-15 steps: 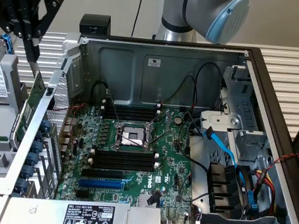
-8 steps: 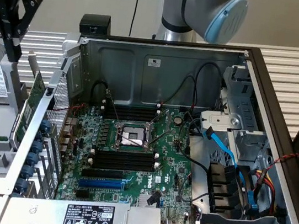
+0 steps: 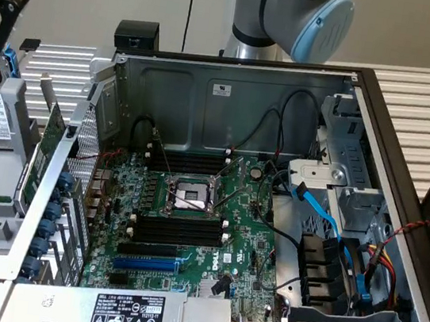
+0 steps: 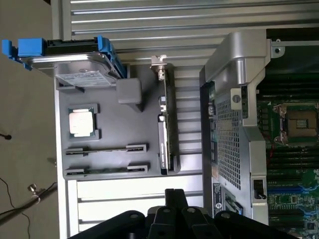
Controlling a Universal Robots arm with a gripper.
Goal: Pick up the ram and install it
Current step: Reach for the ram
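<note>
The ram (image 4: pixel 102 150) is sitting on edge in a holder on the grey tray (image 4: pixel 144 124), just beside the processor (image 4: pixel 82 122) and outside the computer case (image 3: pixel 182 108). The gripper (image 4: pixel 174 196) is hanging near the tray's edge, its fingers pressed together and holding nothing. The memory slots (image 3: pixel 177 232) are standing empty, so both pickup and installation are waiting to be done. Because the stick is showing edge-on, its label and chips are hard to make out.

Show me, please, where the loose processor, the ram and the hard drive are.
processor (image 4: pixel 79 122), wrist view, centre of its metal lid.
ram (image 4: pixel 105 149), wrist view, middle of the edge of the stick nearer the processor.
hard drive (image 4: pixel 82 78), wrist view, its white label.
</note>
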